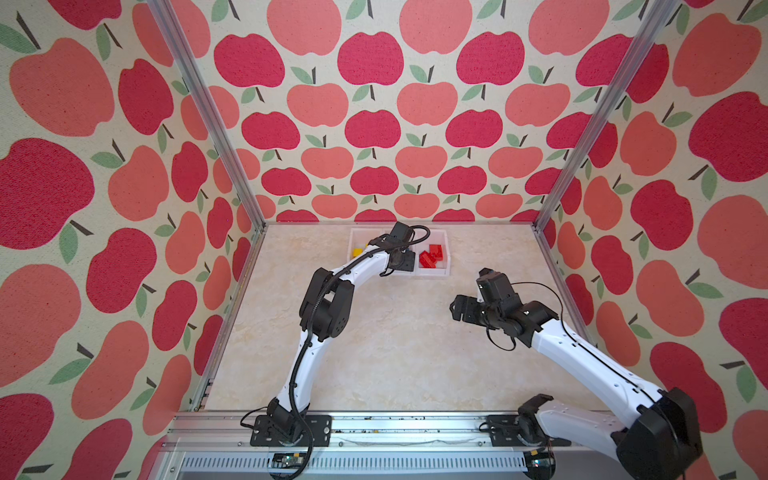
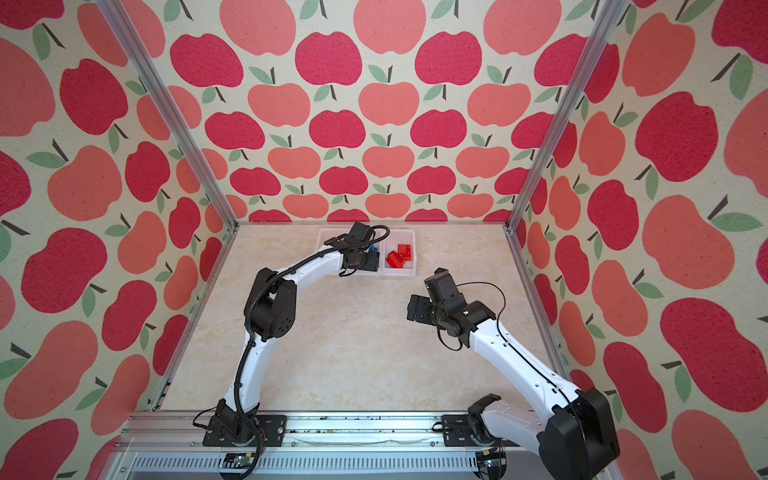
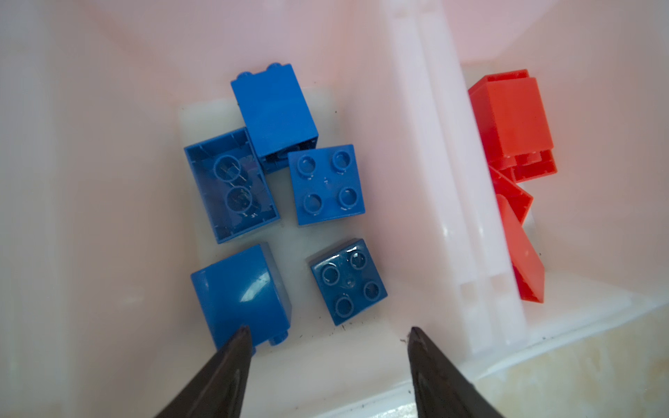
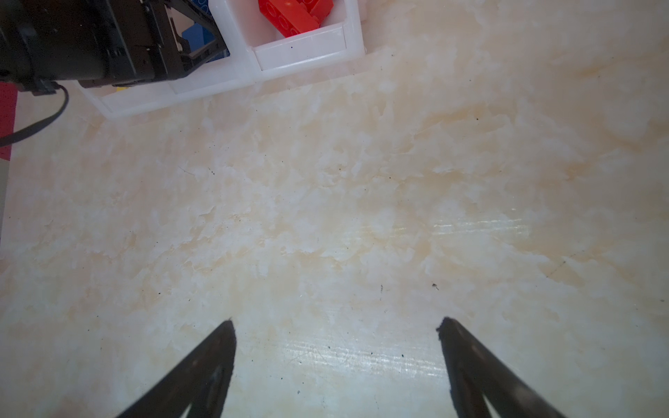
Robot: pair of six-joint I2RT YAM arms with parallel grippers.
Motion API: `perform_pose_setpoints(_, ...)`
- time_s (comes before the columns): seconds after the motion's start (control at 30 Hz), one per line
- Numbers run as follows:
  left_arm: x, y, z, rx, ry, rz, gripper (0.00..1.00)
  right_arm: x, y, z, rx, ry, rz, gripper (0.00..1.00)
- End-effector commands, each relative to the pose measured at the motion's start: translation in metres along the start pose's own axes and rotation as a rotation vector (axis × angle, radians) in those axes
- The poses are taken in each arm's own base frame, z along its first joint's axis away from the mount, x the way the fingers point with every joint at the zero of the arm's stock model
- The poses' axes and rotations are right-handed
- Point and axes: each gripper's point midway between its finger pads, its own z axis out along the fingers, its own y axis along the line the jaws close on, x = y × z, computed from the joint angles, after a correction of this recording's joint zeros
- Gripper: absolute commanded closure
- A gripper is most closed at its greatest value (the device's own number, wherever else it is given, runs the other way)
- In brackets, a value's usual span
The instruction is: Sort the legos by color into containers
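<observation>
my left gripper [image 3: 329, 334] hangs spread and empty over the middle container [image 3: 108, 181], which holds five blue legos [image 3: 327, 184]. red legos [image 3: 512, 115] lie in the next container [image 3: 597, 181]. my right gripper [image 4: 336, 325] gapes over the table [image 4: 362, 199].

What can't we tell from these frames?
- Yellow bricks: top views, left arm covers most of their bin; count unknown.
- Blue bricks: in a top view, only a sliver shows past that arm.
- Red bricks: left wrist view, divider hides part; right wrist view, frame edge crops them.
</observation>
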Motion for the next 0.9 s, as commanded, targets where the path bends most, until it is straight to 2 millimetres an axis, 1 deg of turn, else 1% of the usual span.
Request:
perform_pose_setpoints(0.0, -0.022, -0.007, -0.022, 0.0, -0.081, 0.024, 0.25, 0.004, -0.007, -0.004, 0.021, 0.005, 0.016, 0.1)
perform_pose_setpoints(0.17, -0.032, -0.01, -0.045, -0.005, -0.141, 0.039, 0.22, 0.003, -0.008, -0.005, 0.026, 0.001, 0.003, 0.09)
perform_pose_setpoints(0.3, -0.035, -0.015, -0.072, 0.002, -0.201, 0.055, 0.19, -0.002, -0.008, -0.007, 0.038, -0.007, -0.023, 0.09)
perform_pose_setpoints(0.47, -0.029, -0.012, -0.107, -0.004, -0.259, 0.066, 0.15, -0.012, -0.01, -0.01, 0.061, -0.025, -0.071, 0.07)
perform_pose_setpoints(0.67, -0.006, 0.01, -0.147, -0.042, -0.307, 0.05, 0.11, -0.027, -0.014, -0.012, 0.075, -0.059, -0.131, 0.02)
perform_pose_setpoints(0.73, 0.003, 0.02, -0.159, -0.061, -0.32, 0.042, 0.08, -0.032, -0.016, -0.011, 0.085, -0.065, -0.156, 0.01)
perform_pose_setpoints(0.87, 0.022, 0.047, -0.182, -0.11, -0.339, 0.01, 0.02, -0.041, -0.017, -0.009, 0.097, -0.082, -0.209, 0.01)
